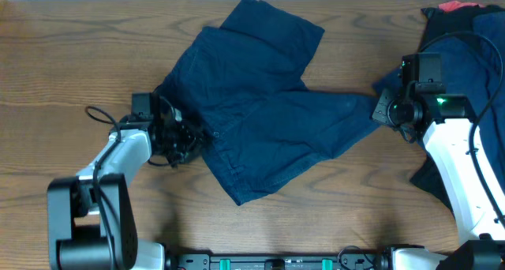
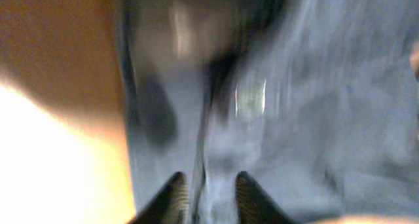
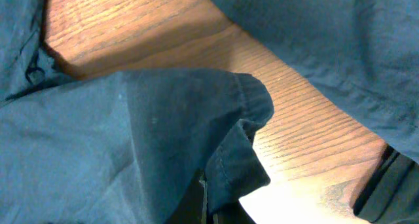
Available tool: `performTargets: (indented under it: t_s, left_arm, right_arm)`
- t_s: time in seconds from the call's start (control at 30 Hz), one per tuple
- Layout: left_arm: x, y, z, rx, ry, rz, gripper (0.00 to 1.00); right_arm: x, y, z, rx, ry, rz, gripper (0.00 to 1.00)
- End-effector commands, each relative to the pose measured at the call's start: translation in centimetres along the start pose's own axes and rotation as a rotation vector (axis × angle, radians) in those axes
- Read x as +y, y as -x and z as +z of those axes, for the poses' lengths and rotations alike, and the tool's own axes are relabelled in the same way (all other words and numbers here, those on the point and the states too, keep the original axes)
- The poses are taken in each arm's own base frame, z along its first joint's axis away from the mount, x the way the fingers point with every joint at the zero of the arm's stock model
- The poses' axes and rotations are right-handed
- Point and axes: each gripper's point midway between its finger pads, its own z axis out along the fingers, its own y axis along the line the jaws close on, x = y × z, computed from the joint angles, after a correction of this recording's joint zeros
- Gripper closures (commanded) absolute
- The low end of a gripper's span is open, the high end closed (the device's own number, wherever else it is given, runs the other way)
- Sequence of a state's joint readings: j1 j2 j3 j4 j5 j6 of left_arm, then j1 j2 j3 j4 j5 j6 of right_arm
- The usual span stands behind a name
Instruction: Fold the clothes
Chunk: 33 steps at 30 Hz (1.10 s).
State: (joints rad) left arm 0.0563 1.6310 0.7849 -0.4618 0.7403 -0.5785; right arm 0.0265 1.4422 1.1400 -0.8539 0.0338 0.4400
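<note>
The navy-blue shorts (image 1: 260, 120) lie spread and wrinkled in the middle of the wooden table. My left gripper (image 1: 188, 137) is at their left waistband edge. In the blurred left wrist view its fingers (image 2: 209, 192) stand a little apart, with a ridge of the cloth (image 2: 308, 119) between them. My right gripper (image 1: 384, 109) is at the right leg's end. In the right wrist view it (image 3: 208, 204) is shut on the hem of the shorts (image 3: 150, 132), and cloth hides most of the fingers. More dark clothes (image 1: 465, 57) are heaped at the right.
A red piece (image 1: 456, 5) shows at the top of the right heap, beyond my right arm. Bare wood table (image 1: 63, 57) lies to the left and in front (image 1: 331, 215). The arm bases stand at the front edge.
</note>
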Motion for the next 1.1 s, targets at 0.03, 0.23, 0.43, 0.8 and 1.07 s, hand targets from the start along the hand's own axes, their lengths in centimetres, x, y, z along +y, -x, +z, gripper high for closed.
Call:
performTargets:
  t_s: [0.03,0.23,0.43,0.8,1.07]
  left_arm:
    - [-3.0,-5.1,-2.5,0.171,-0.148,0.065,0.57]
    - [-2.9,-10.0,-4.2,0.258,-0.100,0.103,0.49]
    - [0.7,-11.9,-2.6,0.177,0.191,-0.030,0.49]
    - [0.5,-14.1,0.7,-0.247,0.395,-0.143,0.03]
    - [-0.4,-14.7,1.6,-0.323,0.341,-0.305,0.02]
  right_arm:
    - [-0.4,0.7,-0.5,-0.038,-0.033,0.002,0.99]
    - [-0.4,0.8,-0.5,-0.041,-0.032,0.000,0.99]
    - [-0.5,0.6,-0.5,-0.034,-0.035,0.000,0.99]
    - [-0.5,0.5,-0.5,-0.031,-0.037,-0.004,0.99]
    - [-1.0,0.5,-0.5,-0.032,-0.059,-0.014,0.99]
